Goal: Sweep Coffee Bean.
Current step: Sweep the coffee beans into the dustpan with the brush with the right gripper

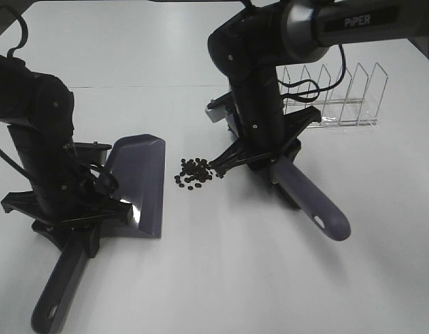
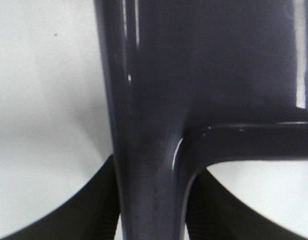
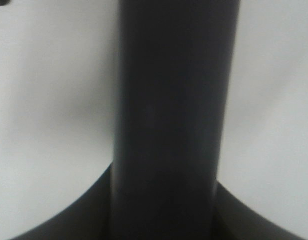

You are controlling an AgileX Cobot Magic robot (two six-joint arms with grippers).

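High exterior camera, downward over the table (image 1: 235, 278); wrist cameras tight against dustpan handle (image 2: 149, 150) and brush handle (image 3: 168, 125).

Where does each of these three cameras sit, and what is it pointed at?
Exterior high: mounted above, looking down on the white table, coffee bean cluster and clear rack; both arms show, left claw gripping the dustpan, right claw the brush.
Left wrist: on the left arm, looking close along the dustpan handle; dark fingers at the frame edge.
Right wrist: on the right arm, close on the brush handle; fingers likewise.
Shared: each wrist view's tool also appears from above.
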